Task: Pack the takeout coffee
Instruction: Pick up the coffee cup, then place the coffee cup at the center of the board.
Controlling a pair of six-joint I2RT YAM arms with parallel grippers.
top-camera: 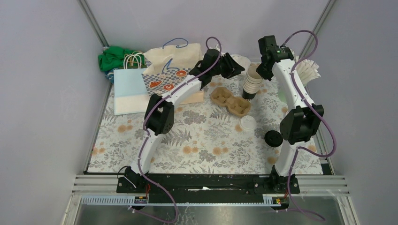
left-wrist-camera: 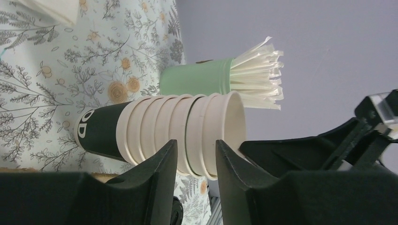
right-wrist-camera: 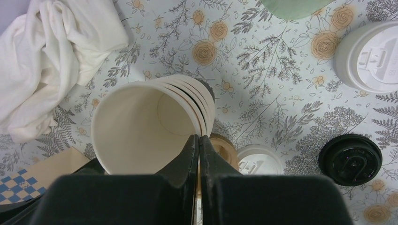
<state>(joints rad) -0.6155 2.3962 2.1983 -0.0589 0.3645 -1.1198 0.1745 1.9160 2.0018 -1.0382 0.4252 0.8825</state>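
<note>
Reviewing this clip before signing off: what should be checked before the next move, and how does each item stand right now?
1. Right pincer shut on the rim of the stack of cups: ok.
2. Only the top cup pinched, not several: cannot tell.
3. Left pincer open, jaws apart at the stack's upper cups: ok.
4. Left pincer touching the stack: cannot tell.
5. Cardboard tray has empty pockets to take a cup: ok.
6. White lid and black lid lying loose on the table, off the cups: ok.
</note>
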